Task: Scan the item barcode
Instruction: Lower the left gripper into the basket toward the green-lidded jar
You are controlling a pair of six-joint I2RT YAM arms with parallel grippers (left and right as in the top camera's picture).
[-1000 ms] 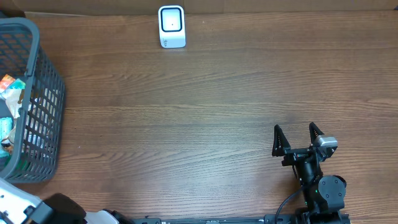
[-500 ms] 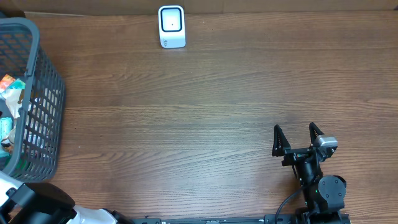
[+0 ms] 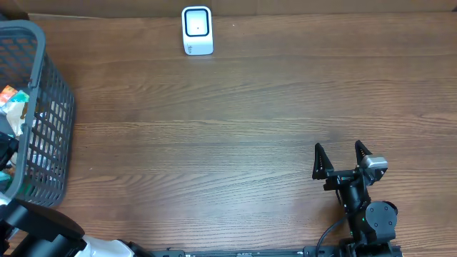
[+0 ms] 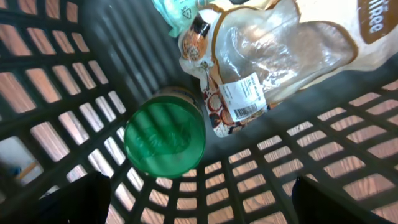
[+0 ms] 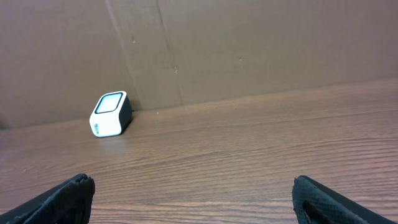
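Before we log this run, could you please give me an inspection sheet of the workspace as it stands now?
Surface: wooden table, no spills seen.
Job's things: scanner upright at the far edge; basket at the left holding a bag, its barcode label facing up, and a green-lidded jar.
Clutter: nothing seen.
Grippers: left gripper open inside the basket above the jar and bag, holding nothing; right gripper open over the table, holding nothing.
Cables: one black cable by the right arm's base.
Surroundings: cardboard wall behind the table.
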